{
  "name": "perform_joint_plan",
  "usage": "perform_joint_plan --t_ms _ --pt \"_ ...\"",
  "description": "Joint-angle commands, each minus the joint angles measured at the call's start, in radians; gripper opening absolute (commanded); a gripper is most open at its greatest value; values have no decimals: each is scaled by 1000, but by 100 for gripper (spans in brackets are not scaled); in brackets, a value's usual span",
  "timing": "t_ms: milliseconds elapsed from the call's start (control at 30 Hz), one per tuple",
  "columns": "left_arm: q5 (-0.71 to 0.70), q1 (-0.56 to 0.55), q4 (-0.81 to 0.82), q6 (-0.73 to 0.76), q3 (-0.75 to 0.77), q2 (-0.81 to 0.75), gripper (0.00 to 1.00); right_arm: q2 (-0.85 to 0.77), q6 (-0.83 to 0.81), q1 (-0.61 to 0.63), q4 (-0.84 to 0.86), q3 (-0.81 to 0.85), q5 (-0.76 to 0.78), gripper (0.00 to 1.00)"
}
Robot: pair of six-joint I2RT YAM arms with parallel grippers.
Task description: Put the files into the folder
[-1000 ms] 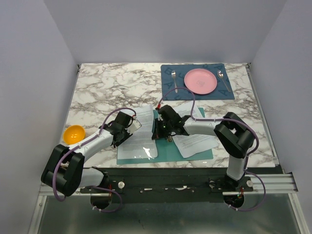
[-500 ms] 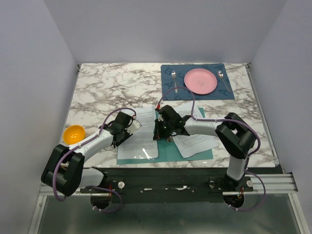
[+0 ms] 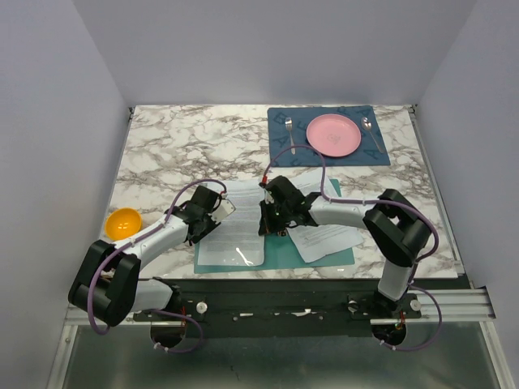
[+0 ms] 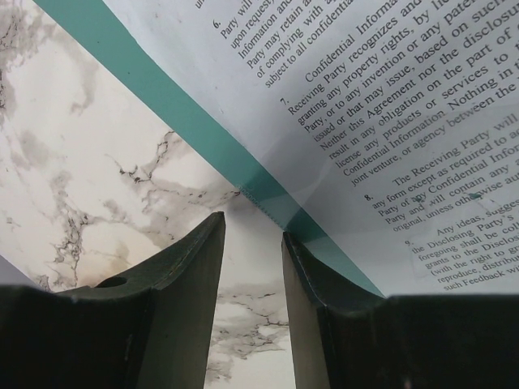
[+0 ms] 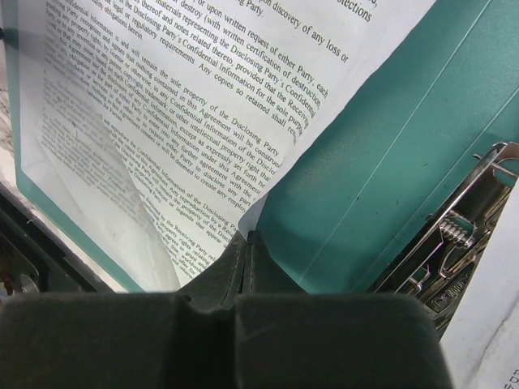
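The teal folder (image 3: 280, 253) lies open at the table's near edge. One printed sheet of the files (image 3: 235, 231) lies on its left half under a clear sleeve. More sheets (image 3: 328, 235) lie on its right half. My right gripper (image 3: 272, 224) is over the folder's middle beside the metal clip (image 5: 462, 227). Its jaws (image 5: 247, 237) are shut on the right edge of the left sheet (image 5: 186, 89), above the teal cover (image 5: 389, 162). My left gripper (image 3: 212, 212) is open at the folder's left edge (image 4: 162, 105). Marble shows between its tips (image 4: 253, 227). Its right finger (image 4: 312, 275) overlaps the teal border.
A dark blue placemat (image 3: 284, 120) at the back right holds a pink plate (image 3: 333, 134), a fork (image 3: 289, 134) and a spoon (image 3: 369, 126). An orange bowl (image 3: 123, 222) sits at the left edge, near my left arm.
My right gripper has shifted slightly to the right with the sheet's edge. The left arm has barely moved.
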Motion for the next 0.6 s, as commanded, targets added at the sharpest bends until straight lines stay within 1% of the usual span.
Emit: perform_joint_plan --t_ms 0,233,467,567 --pt "15 -5 -12 -5 -7 -19 48 32 -11 7 -26 47 -21 1" --pt "21 -5 -24 -11 7 -25 47 95 1 9 -18 114 -63 0" --pt "16 -5 -29 -8 6 -31 48 83 18 9 -3 65 -79 1" --pt "-7 -5 -28 -7 13 -33 48 83 15 9 -6 62 -80 26"
